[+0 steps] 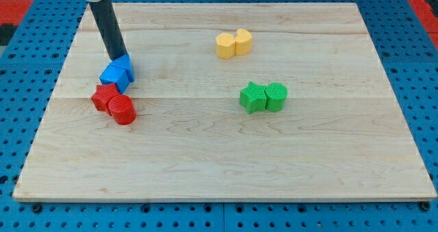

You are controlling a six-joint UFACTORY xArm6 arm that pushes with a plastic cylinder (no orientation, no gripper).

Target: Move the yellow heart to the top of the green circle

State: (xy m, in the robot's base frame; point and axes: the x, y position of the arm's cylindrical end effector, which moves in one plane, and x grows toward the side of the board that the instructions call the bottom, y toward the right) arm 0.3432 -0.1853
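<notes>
The yellow heart lies at the view's upper middle, touching a yellow hexagon on its left. The green circle lies below it, right of centre, touching a green star on its left. The heart is well apart from the green circle, up and a little to the left of it. My tip is far off at the view's upper left, touching the top edge of the blue blocks. It touches no yellow or green block.
Two blue blocks sit pressed together under my tip. Just below them lie a red star and a red circle, touching each other. The wooden board is ringed by a blue perforated surface.
</notes>
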